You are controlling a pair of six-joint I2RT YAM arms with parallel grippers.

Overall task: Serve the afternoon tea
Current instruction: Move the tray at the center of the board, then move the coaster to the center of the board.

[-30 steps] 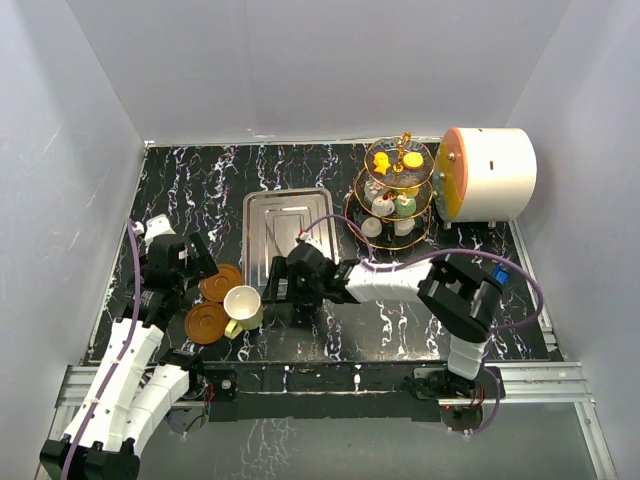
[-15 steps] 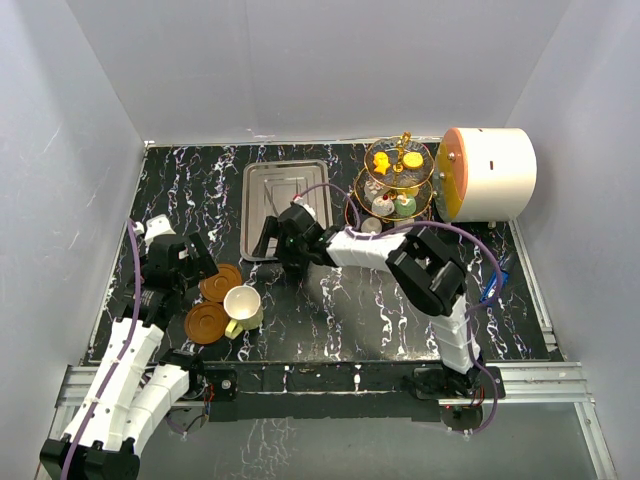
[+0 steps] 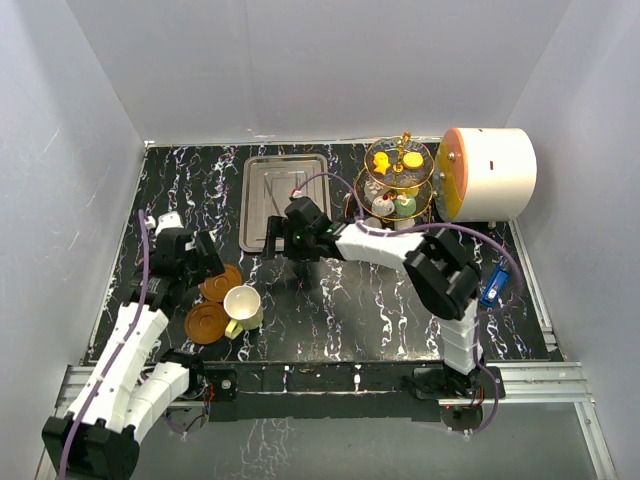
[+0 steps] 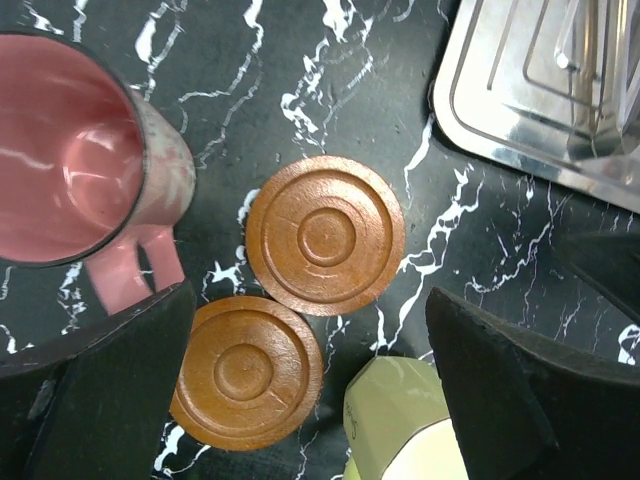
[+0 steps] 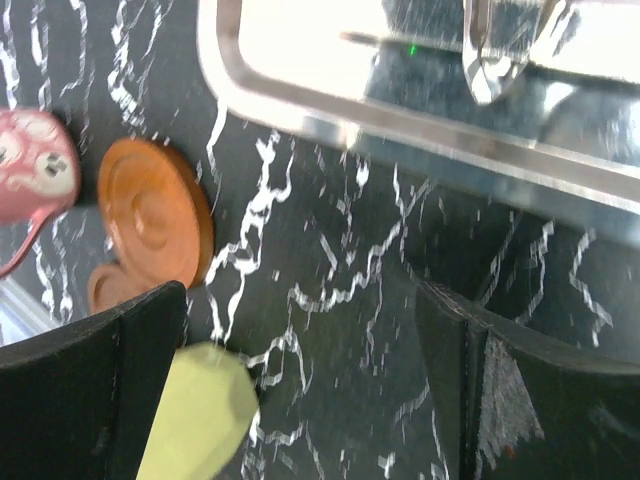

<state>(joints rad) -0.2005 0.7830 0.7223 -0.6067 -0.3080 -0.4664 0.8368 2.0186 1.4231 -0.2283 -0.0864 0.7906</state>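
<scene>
Two brown saucers (image 3: 222,282) (image 3: 207,322) lie side by side at the near left, with the cream cup (image 3: 243,305) just to their right. In the left wrist view both saucers (image 4: 325,235) (image 4: 245,372), the cream cup (image 4: 400,425) and the pink cup (image 4: 70,150) show below my left gripper (image 4: 310,400), which is open and empty. In the top view the left gripper (image 3: 190,262) hides the pink cup. My right gripper (image 3: 280,238) is open and empty at the steel tray's near edge. The gold-framed glass stand (image 3: 397,190) holds several small cakes at the back right.
The rectangular steel tray (image 3: 285,195) lies at the back centre; it shows in the right wrist view (image 5: 420,130) too. A big white cylinder with an orange end (image 3: 490,175) stands right of the stand. Grey walls close in the table on three sides.
My right gripper has moved from the near middle toward the back, and the steel tray has slid back with it. My left gripper has shifted slightly. Cups and saucers have not moved.
</scene>
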